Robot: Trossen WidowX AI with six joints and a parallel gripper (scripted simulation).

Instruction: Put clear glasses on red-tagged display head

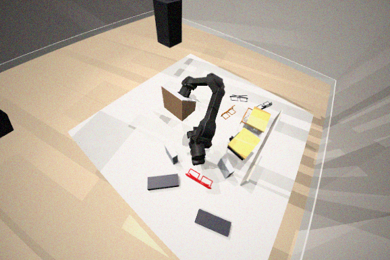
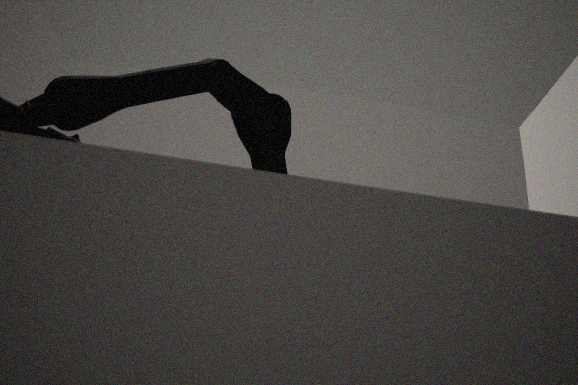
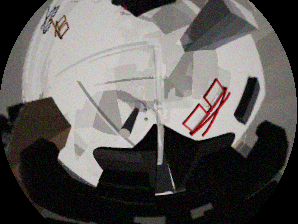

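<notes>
My gripper [image 1: 198,161] [image 3: 157,127] hangs low over the white mat [image 1: 135,142], fingers pointing down. It is shut on the clear glasses [image 3: 160,137], whose thin see-through frame and temples stretch away from the fingers in the wrist view. In the top view the clear glasses are too faint to make out. Two small grey wedge-shaped blocks, one on the left [image 1: 171,155] and one on the right [image 1: 225,167] [image 3: 213,23], stand on either side of the gripper. I cannot make out a red tag on anything. In the exterior view only the arm's silhouette [image 2: 150,83] shows above a dark wall.
Red glasses [image 1: 200,178] [image 3: 206,110] lie just in front of the gripper. Orange glasses [image 1: 229,112] [image 3: 60,26], black glasses [image 1: 239,97], two yellow blocks [image 1: 258,119] [image 1: 243,142], a long white panel [image 1: 261,147], a brown box [image 1: 179,103] and two grey slabs [image 1: 162,182] [image 1: 213,222] are on the mat.
</notes>
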